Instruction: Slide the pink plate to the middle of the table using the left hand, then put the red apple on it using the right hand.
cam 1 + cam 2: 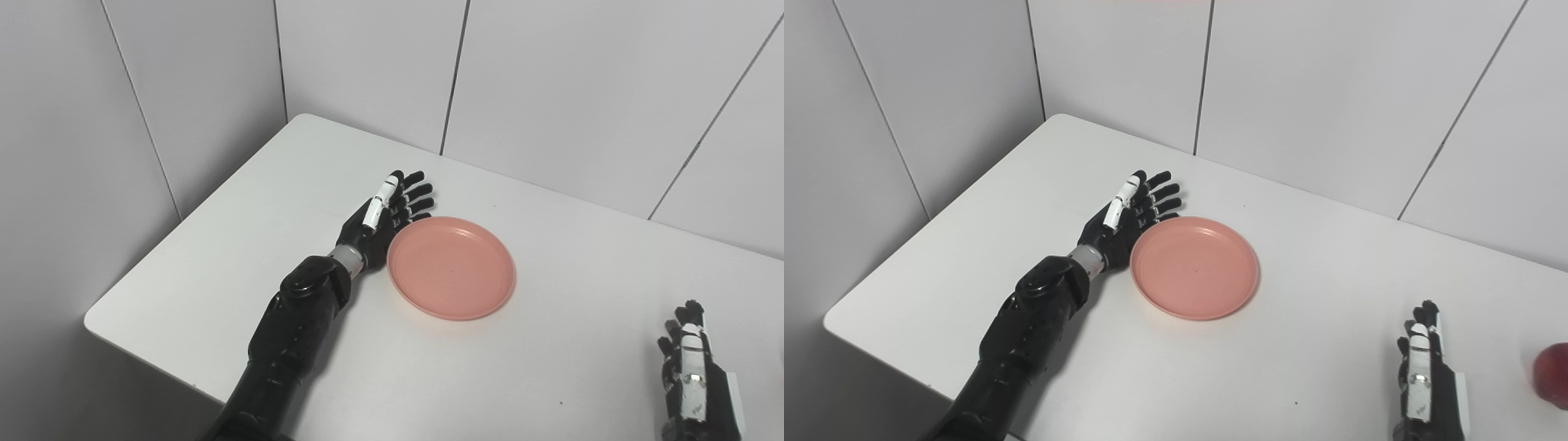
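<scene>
The pink plate (451, 267) lies flat on the white table (245, 257), left of the table's middle. My left hand (386, 214) is open, fingers stretched out, its palm side against the plate's left rim. My right hand (1424, 367) rests at the bottom right, open and holding nothing. The red apple (1552, 373) shows only in the right eye view, cut by the right edge, a short way to the right of my right hand.
Grey panelled walls (551, 92) close in behind the table and on its left. The table's left corner (92, 318) and front edge run near my left forearm (294, 331).
</scene>
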Robot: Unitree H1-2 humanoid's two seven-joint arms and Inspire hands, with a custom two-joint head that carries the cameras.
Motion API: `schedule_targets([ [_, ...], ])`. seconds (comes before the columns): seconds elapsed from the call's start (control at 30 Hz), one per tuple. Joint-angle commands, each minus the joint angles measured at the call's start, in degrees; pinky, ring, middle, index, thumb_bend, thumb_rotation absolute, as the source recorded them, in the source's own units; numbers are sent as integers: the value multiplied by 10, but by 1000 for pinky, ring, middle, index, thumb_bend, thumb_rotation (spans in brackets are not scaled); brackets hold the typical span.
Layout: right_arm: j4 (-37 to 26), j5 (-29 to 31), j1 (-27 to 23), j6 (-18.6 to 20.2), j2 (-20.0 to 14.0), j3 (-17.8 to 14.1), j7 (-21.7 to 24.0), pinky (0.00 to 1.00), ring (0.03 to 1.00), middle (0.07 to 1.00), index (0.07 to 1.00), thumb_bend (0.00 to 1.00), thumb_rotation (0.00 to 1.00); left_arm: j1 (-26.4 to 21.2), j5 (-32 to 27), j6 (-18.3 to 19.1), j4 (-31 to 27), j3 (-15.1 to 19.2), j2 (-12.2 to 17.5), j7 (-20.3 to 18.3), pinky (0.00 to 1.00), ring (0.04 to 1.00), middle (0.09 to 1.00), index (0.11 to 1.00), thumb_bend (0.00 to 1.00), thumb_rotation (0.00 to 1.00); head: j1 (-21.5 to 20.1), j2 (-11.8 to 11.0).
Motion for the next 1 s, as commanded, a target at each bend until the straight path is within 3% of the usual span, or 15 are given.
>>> schedule_targets([
  [0.0,-8,0,-19,-33,5,-1,-1,1000,1000,1000,1000,108,1000,0,5,14,-7,-5,-4,2,900,901,907,895,356,1000,0,-1],
  [0.97,-13,-21,-23,-24,21,5,-12,1000,982,988,990,118,1000,8,7,14,-13,-24,-35,-3,907,915,923,910,349,1000,-42,23],
])
